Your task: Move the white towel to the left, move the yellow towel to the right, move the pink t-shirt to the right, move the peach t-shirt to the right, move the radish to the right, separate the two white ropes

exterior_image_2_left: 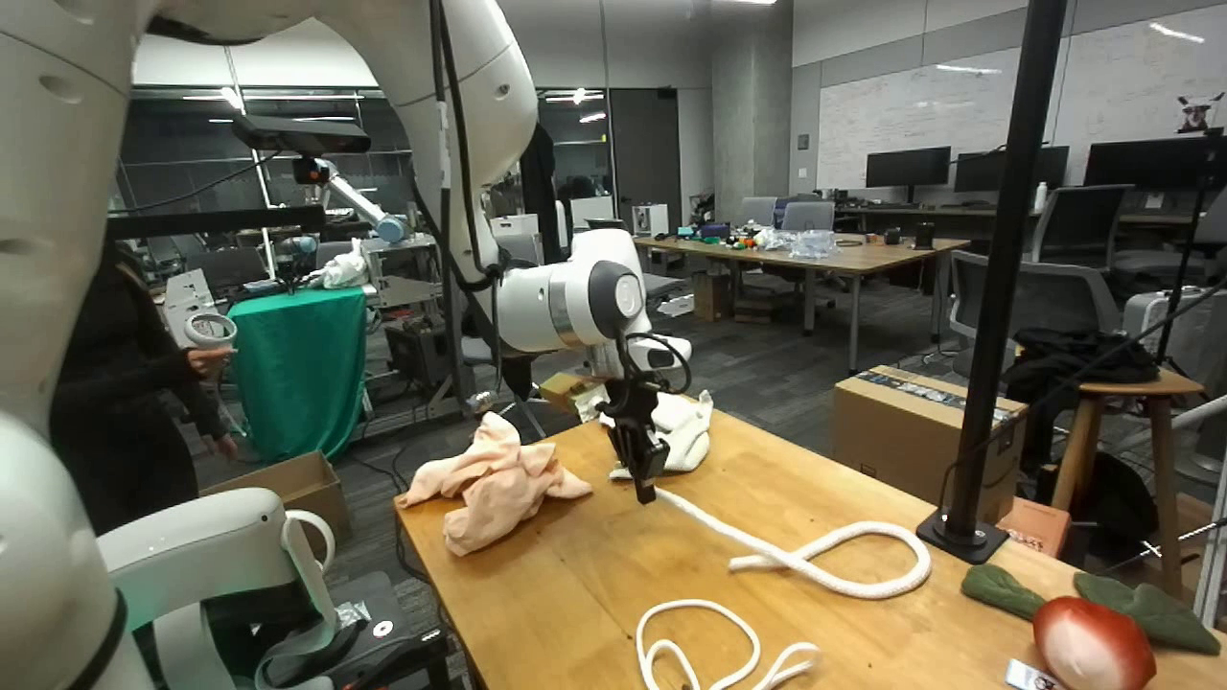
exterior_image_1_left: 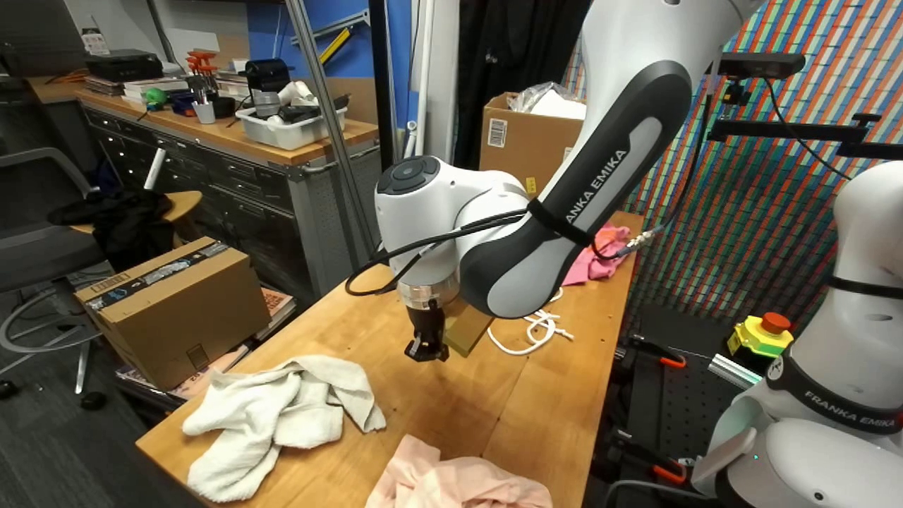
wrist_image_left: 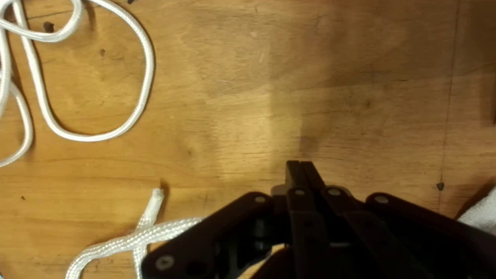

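- Gripper (wrist_image_left: 300, 163) was pointing down at the wooden table (exterior_image_1_left: 536, 416), both tips snug together with nothing pinched between them.
- Thick white rope (exterior_image_2_left: 792, 560) lay on the wood in a loop, crossing itself, and in an exterior view one stretch ran right up to the tips. From the wrist it disappeared behind the gripper, so I couldn't tell if they actually touched.
- Thin white rope (wrist_image_left: 148, 66) was sitting in loops of its own, and from what showed, the two were apart.
- White towel (exterior_image_1_left: 310, 423) was a crumpled heap near the table's edge.
- Peach t-shirt (exterior_image_2_left: 503, 484) was bunched up at that same end, near the towel.
- Pink t-shirt (exterior_image_1_left: 603, 264) was way down the opposite end, partly hidden by the arm (exterior_image_1_left: 600, 183).
- Radish (exterior_image_2_left: 1093, 642), all red and leafy, sat near the foot of a black pole (exterior_image_2_left: 1002, 287).
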